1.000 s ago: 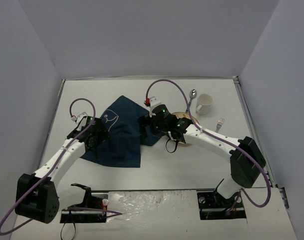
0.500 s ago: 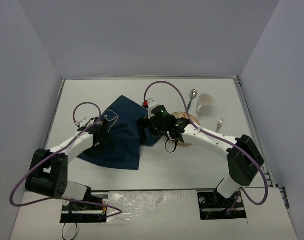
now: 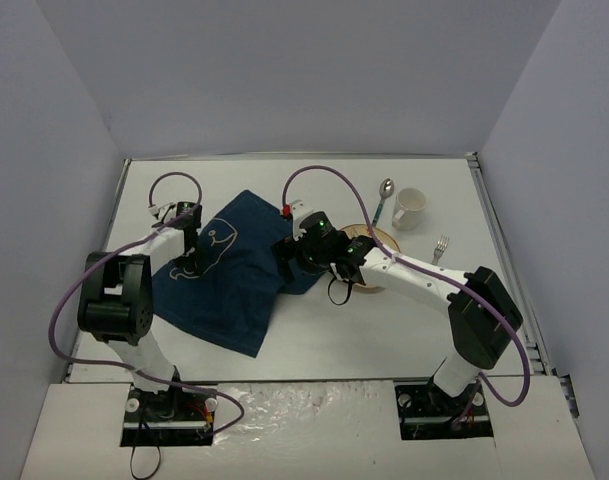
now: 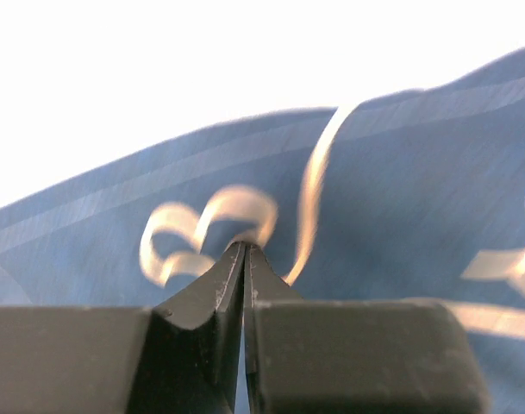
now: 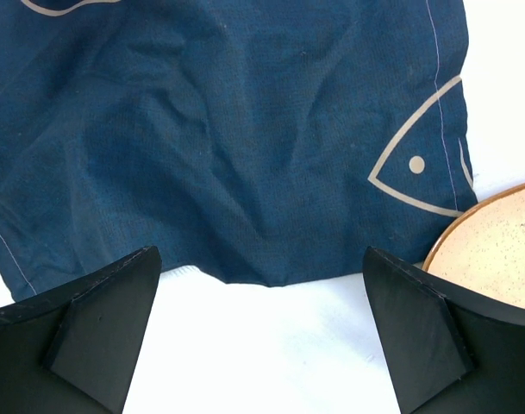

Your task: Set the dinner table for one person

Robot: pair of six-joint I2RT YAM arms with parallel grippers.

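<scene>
The white dinner table [image 3: 384, 330] carries a rumpled dark blue placemat [image 3: 224, 290] with white line drawings, left of centre. My left gripper [image 3: 188, 262] is shut, its tips down on the placemat [image 4: 400, 190] at a white drawn curl; I cannot tell if cloth is pinched between them [image 4: 245, 247]. My right gripper [image 3: 287, 262] is open and empty, low over the placemat's right edge [image 5: 228, 129], with that edge and bare table [image 5: 262, 345] between its fingers [image 5: 260, 259]. A tan plate [image 3: 376, 238] lies partly under the right arm and shows in the right wrist view [image 5: 495, 250].
A spoon [image 3: 384, 200] and a white mug [image 3: 409, 208] sit at the back right. A fork [image 3: 440, 248] lies right of the plate. Grey walls enclose the table on three sides.
</scene>
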